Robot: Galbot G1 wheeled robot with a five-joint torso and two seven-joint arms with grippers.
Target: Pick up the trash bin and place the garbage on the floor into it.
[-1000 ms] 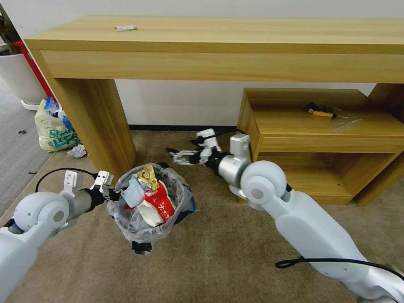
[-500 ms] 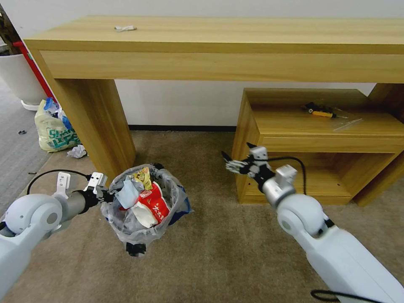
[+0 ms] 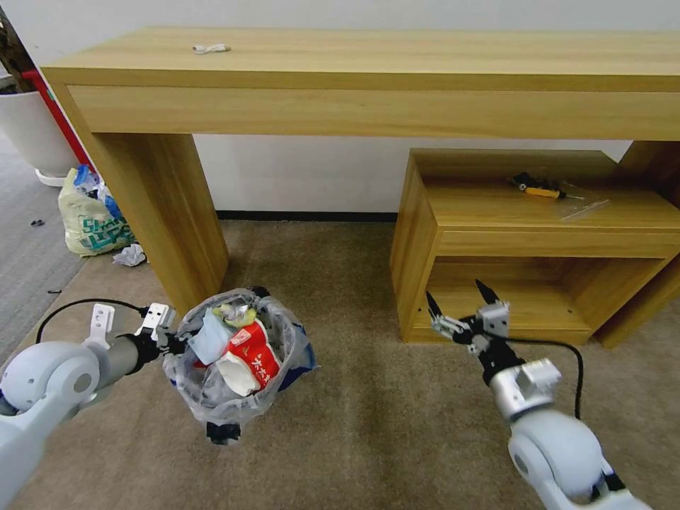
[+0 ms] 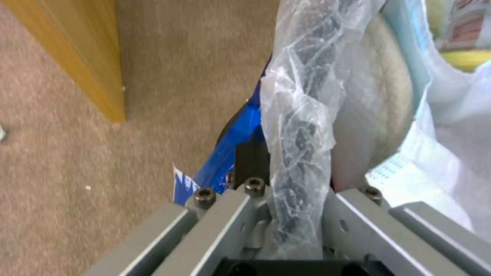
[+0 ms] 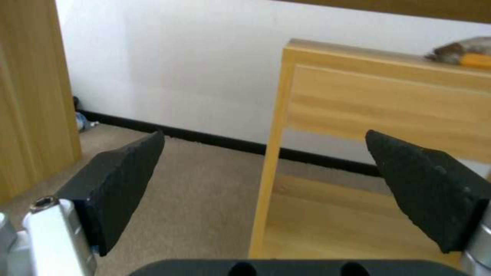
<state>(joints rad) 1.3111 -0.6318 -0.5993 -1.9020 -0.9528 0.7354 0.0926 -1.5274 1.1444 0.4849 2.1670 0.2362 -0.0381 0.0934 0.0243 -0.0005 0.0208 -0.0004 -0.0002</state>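
White characters run down the red carton [image 3: 261,352] lying in the trash bin [image 3: 237,354]; they are too small to read. Large green letters cover the yellowish shopping bag [image 3: 92,216] on the floor beside the desk's left leg; the word cannot be made out with certainty. Blue print on the bin liner [image 4: 220,161] is illegible.

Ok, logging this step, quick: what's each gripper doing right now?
Left gripper: closed on the trash bin rim, through its plastic liner.
Right gripper: open, holding nothing, in front of the low shelf.
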